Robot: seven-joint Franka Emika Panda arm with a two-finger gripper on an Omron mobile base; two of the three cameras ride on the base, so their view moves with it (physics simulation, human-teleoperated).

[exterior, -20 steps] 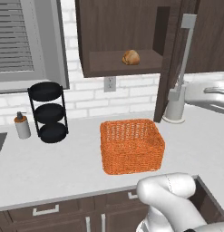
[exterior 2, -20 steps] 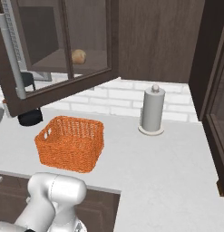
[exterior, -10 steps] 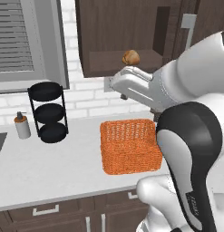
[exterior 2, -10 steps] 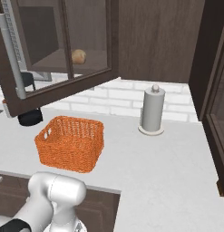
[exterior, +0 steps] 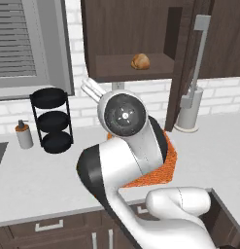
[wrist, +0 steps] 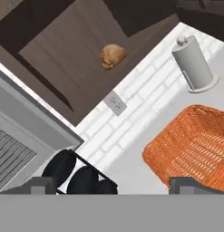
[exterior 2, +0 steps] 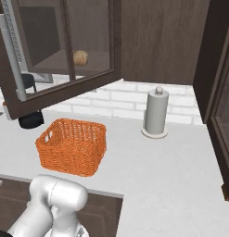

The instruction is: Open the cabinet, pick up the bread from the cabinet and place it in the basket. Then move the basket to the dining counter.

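Left base view: bread [exterior: 140,61] on the open cabinet [exterior: 141,39] shelf, near its front edge; arm covers most of the basket [exterior: 166,165].

Right base view: basket [exterior 2: 72,146] on worktop, free space around.

Hand view: gripper [wrist: 114,186] jaws spread wide, empty; bread [wrist: 112,55] ahead, long axis unclear; basket beside right finger.

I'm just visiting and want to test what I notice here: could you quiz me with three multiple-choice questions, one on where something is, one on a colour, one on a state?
1. Where is the bread?
A. in the basket
B. on the cabinet shelf
C. on the counter

2. What colour is the basket?
A. orange
B. blue
C. white

3. How is the cabinet door?
A. shut
B. removed
C. swung open

Answers: 1 B, the loaf sits on the shelf inside the cabinet. 2 A, its woven walls are orange in the right base view. 3 C, the glass door stands out from the cabinet, its long handle toward us.
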